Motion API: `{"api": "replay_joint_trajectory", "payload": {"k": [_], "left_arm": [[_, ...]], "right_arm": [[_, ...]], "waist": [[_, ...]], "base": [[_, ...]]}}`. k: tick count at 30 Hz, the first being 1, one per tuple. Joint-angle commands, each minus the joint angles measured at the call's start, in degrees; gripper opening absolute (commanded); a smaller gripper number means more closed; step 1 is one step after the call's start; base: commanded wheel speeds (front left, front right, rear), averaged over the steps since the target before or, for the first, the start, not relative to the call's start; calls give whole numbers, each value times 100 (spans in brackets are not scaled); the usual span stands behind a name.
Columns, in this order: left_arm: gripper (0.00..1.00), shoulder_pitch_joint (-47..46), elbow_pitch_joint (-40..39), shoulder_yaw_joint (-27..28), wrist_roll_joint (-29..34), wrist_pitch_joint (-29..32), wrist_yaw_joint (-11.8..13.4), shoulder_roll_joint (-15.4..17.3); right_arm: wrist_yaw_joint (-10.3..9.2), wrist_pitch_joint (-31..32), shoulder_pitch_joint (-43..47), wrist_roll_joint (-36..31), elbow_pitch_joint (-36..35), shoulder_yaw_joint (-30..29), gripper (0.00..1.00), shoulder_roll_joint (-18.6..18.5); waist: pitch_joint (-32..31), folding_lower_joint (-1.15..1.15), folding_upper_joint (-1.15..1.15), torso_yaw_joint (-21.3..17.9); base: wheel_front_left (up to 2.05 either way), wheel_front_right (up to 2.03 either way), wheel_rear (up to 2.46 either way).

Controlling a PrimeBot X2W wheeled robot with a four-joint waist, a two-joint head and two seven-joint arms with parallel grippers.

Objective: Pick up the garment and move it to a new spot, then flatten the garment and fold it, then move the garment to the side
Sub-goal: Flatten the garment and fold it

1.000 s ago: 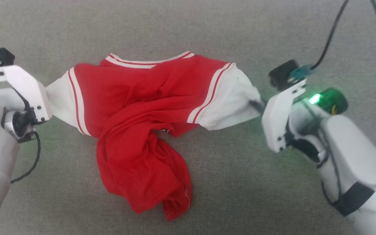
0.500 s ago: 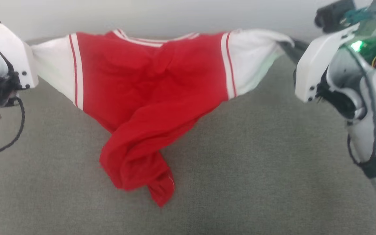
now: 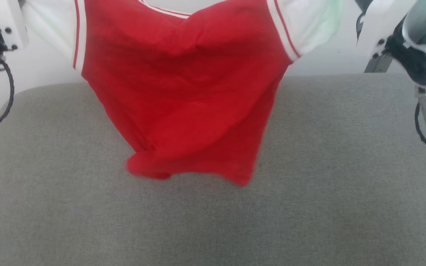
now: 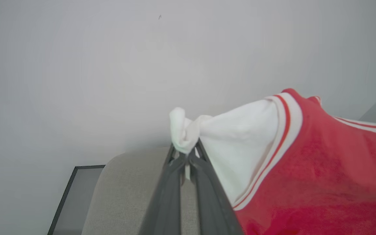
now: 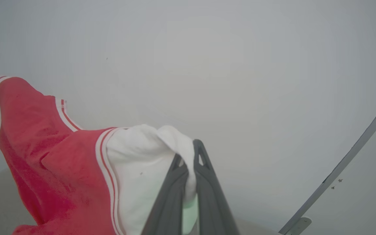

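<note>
Dark fingers of the left gripper [image 4: 186,152] are pressed together on a bunched tip of white sleeve. A second ago both arms sat low beside the garment [image 3: 187,92] as it lay crumpled on the grey upholstered surface [image 3: 309,192]. Half a second ago the sleeves were already stretched apart, with the red body trailing down in a twisted roll. The arms are now higher still, and the head camera has tilted up with them, so the far edge of the surface sits lower in that view. The roll has opened out into a broad hanging panel.

The right gripper [image 5: 188,156] is also nipped shut, pinching the other white sleeve, with cloth wrapped over and between its two fingers. In both wrist views each sleeve runs from the pinch to a red-and-white striped seam and then into the red body.

In the head view the garment hangs spread between the two arms. The striped neckline is at the top edge and the sleeves are pulled out to either side. The red body tapers down to a creased, blurred hem in front of the grey surface, and whether the hem touches the surface cannot be told. No number is legible on the side in view.

A pale wall [image 4: 93,65] stands behind. A black cable [image 3: 9,92] loops from the left wrist.
</note>
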Motion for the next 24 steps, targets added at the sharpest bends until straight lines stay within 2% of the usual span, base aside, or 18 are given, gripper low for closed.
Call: {"api": "replay_joint_trajectory", "payload": {"k": [1,10,14,19,24], "left_arm": [[0,-83,-36,15,7,7,39,-24],[0,-348,-266,65,-47,113,197,-30],[0,-450,-344,70,-27,-64,161,-104],[0,-772,-223,153,6,-423,219,-281],[0,-1440,33,174,177,-925,166,-485]], "right_arm": [[-1,-78,-101,13,24,-10,0,28],[-1,-337,-596,8,355,-77,0,172],[-1,-553,-791,-19,578,8,0,222],[-2,-1191,-1254,-66,994,-22,0,267],[-1,-1915,-1963,-425,1571,118,0,264]], "waist": [[-59,0,0,-34],[-39,0,0,-162],[158,0,0,-220],[656,0,0,-281],[1290,0,0,-315]], "base": [[0,0,0],[0,0,0],[0,0,0],[0,0,0],[0,0,0]]}}
